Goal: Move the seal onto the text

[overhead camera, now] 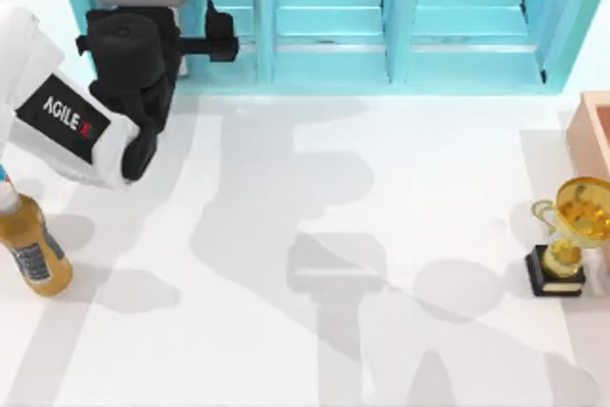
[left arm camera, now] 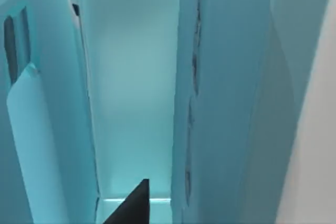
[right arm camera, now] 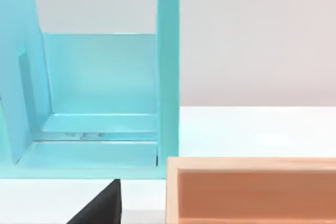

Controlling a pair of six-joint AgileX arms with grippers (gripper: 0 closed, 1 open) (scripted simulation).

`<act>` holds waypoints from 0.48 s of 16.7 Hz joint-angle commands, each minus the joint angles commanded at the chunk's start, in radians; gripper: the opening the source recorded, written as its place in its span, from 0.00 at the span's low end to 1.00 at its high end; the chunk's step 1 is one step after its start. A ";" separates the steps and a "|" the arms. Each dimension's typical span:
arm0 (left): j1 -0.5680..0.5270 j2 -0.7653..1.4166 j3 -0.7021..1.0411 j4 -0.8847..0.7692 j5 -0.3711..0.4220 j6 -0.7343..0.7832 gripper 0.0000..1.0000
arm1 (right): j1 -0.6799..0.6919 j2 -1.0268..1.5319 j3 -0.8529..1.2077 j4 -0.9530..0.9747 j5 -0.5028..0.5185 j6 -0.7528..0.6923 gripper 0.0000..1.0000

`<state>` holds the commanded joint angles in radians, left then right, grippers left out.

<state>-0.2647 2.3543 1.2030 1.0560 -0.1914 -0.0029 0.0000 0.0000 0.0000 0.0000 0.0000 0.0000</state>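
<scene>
The orange box (overhead camera: 593, 135) is running off the right edge. The bottle (overhead camera: 30, 247) is getting clipped at left, and the left pincer's (overhead camera: 217, 33) fingers are too dark to read

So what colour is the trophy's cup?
Shiny gold, on a black base; the trophy shows best in the top view.

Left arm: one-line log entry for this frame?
left arm at shelf unit, far left bay | bottle left edge | trophy right | tan box far right
</scene>
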 joint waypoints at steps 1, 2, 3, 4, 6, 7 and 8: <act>0.000 0.000 0.000 0.000 0.000 0.000 0.77 | 0.000 0.000 0.000 0.000 0.000 0.000 1.00; 0.000 0.000 0.000 0.000 0.000 0.000 0.70 | 0.000 0.000 0.000 0.000 0.000 0.000 1.00; 0.000 0.000 0.000 0.000 0.000 0.000 0.62 | 0.000 0.000 0.000 0.000 0.000 0.000 1.00; 0.000 0.000 0.000 0.000 0.000 0.000 0.55 | 0.000 0.000 0.000 0.000 0.000 0.000 1.00; 0.000 0.000 0.000 0.000 0.000 0.000 0.40 | 0.000 0.000 0.000 0.000 0.000 0.000 1.00; 0.000 0.000 0.000 0.000 0.000 0.000 0.32 | 0.000 0.000 0.000 0.000 0.000 0.000 1.00; 0.000 0.000 0.000 0.000 0.000 0.000 0.25 | 0.000 0.000 0.000 0.000 0.000 0.000 1.00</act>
<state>-0.2647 2.3543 1.2030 1.0560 -0.1914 -0.0029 0.0000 0.0000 0.0000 0.0000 0.0000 0.0000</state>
